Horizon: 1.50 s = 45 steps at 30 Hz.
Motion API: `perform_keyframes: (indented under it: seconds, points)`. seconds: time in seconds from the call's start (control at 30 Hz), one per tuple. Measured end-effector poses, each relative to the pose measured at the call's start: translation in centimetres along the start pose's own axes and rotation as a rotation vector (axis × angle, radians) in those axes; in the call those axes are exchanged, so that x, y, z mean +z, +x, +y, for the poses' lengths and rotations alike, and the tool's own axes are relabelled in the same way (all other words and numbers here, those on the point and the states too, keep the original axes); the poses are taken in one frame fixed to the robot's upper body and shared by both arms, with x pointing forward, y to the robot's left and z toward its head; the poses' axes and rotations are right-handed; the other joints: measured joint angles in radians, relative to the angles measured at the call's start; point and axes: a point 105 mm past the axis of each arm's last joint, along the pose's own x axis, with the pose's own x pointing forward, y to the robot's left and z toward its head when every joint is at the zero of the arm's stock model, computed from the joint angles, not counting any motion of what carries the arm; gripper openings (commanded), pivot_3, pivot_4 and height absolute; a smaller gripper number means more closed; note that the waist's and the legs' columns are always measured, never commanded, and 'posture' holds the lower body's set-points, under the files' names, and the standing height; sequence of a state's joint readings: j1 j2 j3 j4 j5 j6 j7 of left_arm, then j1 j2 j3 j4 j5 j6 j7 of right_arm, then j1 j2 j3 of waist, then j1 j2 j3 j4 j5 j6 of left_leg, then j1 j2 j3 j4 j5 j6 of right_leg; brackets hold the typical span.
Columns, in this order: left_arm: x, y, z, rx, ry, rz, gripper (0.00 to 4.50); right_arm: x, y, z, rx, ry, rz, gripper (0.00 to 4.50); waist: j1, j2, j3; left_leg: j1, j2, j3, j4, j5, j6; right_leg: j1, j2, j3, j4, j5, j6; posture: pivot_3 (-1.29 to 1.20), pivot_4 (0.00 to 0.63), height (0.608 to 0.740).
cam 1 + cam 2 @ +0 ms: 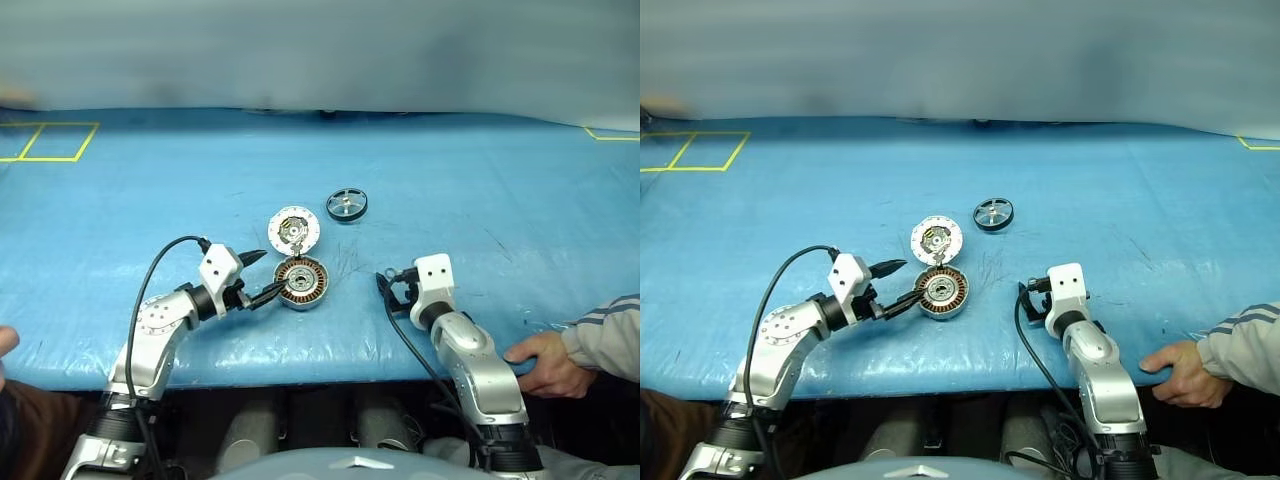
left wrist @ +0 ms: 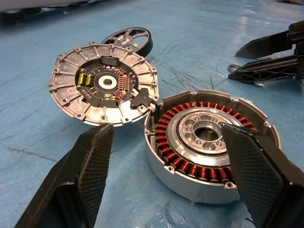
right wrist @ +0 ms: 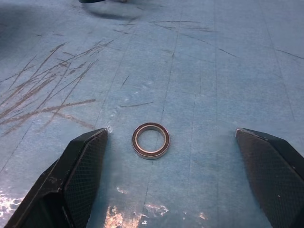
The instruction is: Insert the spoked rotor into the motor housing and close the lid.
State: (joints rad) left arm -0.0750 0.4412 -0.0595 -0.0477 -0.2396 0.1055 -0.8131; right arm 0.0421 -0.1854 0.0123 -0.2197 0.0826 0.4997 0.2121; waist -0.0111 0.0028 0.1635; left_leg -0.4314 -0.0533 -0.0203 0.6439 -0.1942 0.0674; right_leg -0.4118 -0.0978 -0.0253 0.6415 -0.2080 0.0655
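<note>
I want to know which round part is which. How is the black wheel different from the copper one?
The spoked rotor has a black rim and silver spokes; the motor housing is a ring of copper windings around a silver centre. The spoked rotor looks smaller and lies farther away, alone; the motor housing sits at the tips of the left gripper's open fingers. Both are round and rest on the blue table.

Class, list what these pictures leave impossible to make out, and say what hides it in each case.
- Motor housing near rim, left wrist view: covered by a left gripper finger.
- Spoked rotor, same view: lower half behind the lid.
</note>
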Motion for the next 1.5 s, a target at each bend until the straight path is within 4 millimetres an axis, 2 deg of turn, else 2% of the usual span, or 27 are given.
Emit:
perform_keyframes:
  seconds: [0.03,0.07,0.1,0.43,0.77,0.93,1.1,1.37,1.5]
  points:
    - [0.0,0.0,0.0,0.0,-0.001,0.001,3.84,0.0,0.0,0.1,0.002,0.002,-0.002,4.5,0.0,0.0,0.0,0.0,0.0,0.0,0.0,0.0,0.0,0.0,0.0,0.0,0.0,0.0,0.0,0.0,0.15,0.74]
    - [-0.1,-0.1,0.0,0.0,-0.003,0.001,3.88,0.0,0.0,0.2,0.005,0.0,-0.004,4.11,-0.001,0.0,0.0,0.0,0.0,0.0,0.0,0.0,0.0,0.0,0.0,0.0,0.0,0.0,0.0,0.0,0.15,0.74]
    - [-0.1,-0.1,0.0,0.0,-0.005,0.001,3.88,0.0,0.0,0.3,0.012,-0.001,-0.005,3.93,-0.001,0.0,0.0,0.0,0.0,0.0,0.0,0.0,-0.001,0.0,0.0,0.0,0.0,0.0,0.0,0.0,0.15,0.74]
    - [-1.0,-0.8,-0.9,-0.024,-0.033,0.003,3.88,-0.1,0.1,1.4,0.063,-0.013,0.0,0.68,0.0,-0.003,-0.001,0.0,0.002,0.0,-0.001,-0.001,-0.001,0.0,0.0,0.0,-0.002,0.0,0.0,0.0,0.15,0.74]
    - [-0.9,-1.5,-1.5,-0.025,0.02,-0.039,3.88,0.2,-0.2,2.1,0.129,-0.005,-0.018,0.65,0.0,-0.005,-0.003,0.0,0.002,0.001,-0.012,0.0,-0.001,-0.001,0.0,-0.001,-0.013,0.0,-0.001,0.0,0.15,0.74]
    - [-0.7,-1.7,-1.6,-0.02,0.03,-0.064,3.88,1.8,-0.6,5.8,0.346,-0.02,-0.106,0.65,0.001,-0.004,-0.003,0.0,0.003,0.0,-0.015,0.0,0.0,-0.002,0.001,-0.004,-0.014,0.002,-0.007,0.0,0.15,0.74]
    - [-0.9,-2.0,-1.9,-0.019,0.015,-0.07,3.88,4.0,-1.0,7.5,0.466,-0.097,-0.185,0.65,0.003,-0.005,-0.003,0.0,0.002,0.0,-0.015,0.0,0.001,-0.001,0.001,-0.007,-0.014,0.001,-0.007,0.0,0.15,0.74]
    - [-1.0,-2.2,-2.4,-0.041,0.021,-0.08,3.88,4.9,-1.0,10.5,0.609,-0.149,-0.197,0.65,0.003,-0.005,-0.003,0.0,0.003,0.0,-0.014,-0.001,-0.001,-0.001,0.002,-0.007,-0.014,0.002,-0.007,0.0,0.15,0.74]
    - [-0.9,-2.3,-2.6,-0.055,0.028,-0.089,3.88,4.7,-0.9,11.8,0.643,-0.159,-0.185,0.65,0.004,-0.005,-0.003,0.0,0.003,0.0,-0.014,0.0,0.0,-0.001,0.002,-0.008,-0.014,0.002,-0.007,0.0,0.15,0.74]
